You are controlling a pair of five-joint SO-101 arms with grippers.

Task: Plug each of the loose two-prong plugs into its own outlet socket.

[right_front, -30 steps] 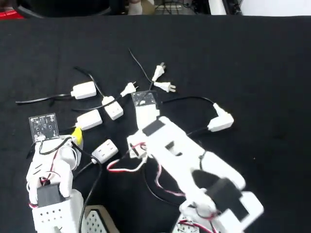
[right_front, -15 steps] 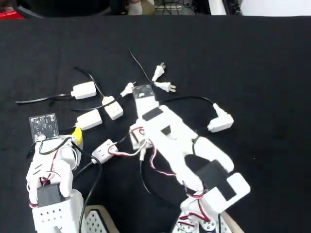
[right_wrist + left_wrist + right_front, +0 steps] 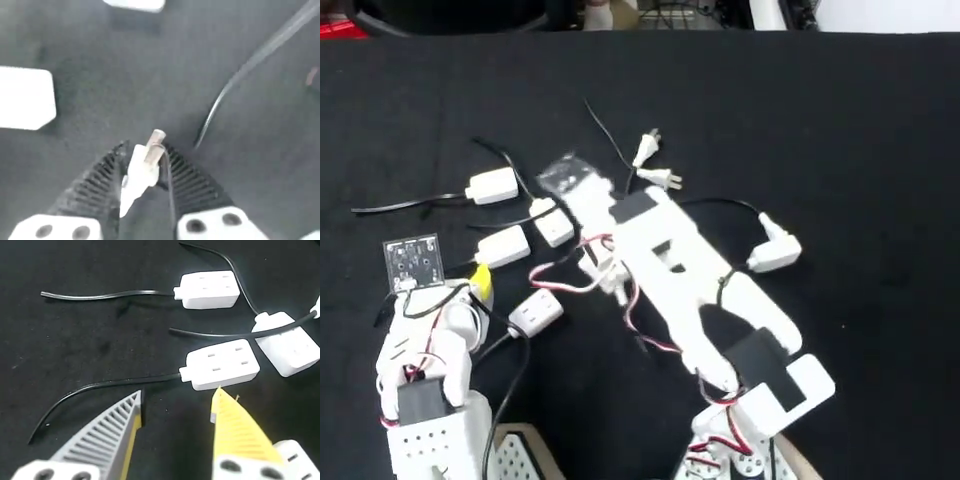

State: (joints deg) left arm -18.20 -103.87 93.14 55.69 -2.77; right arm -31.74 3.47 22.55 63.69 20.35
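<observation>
Right claw (image 3: pixel 144 150): black ribbed fingers closed on a small white two-prong plug (image 3: pixel 141 170), its metal prongs projecting past the fingertips, held over the black cloth surface (image 3: pixel 150 75). In the high view the white right arm (image 3: pixel 690 290) lies diagonally from the near edge to the cluster of sockets. Left claw (image 3: pixel 177 395): open, one grey finger and one yellow finger (image 3: pixel 235 430) spread apart with nothing between them, the yellow tip just beside a white rectangular outlet socket on a black cord (image 3: pixel 222 363). Second corded white socket (image 3: pixel 209 289): farther off, flat on the surface. Third white socket block (image 3: pixel 289 342): near the first, a black cord crossing its edge. Fourth white socket (image 3: pixel 535 312): near the left arm (image 3: pixel 425 350). Two loose white two-prong plugs (image 3: pixel 646 147) (image 3: pixel 660 179): close together, unplugged, beyond the right arm. White plug on a black cord (image 3: pixel 772 245): plugged into its own white socket, well apart from the other sockets, across the right arm.
</observation>
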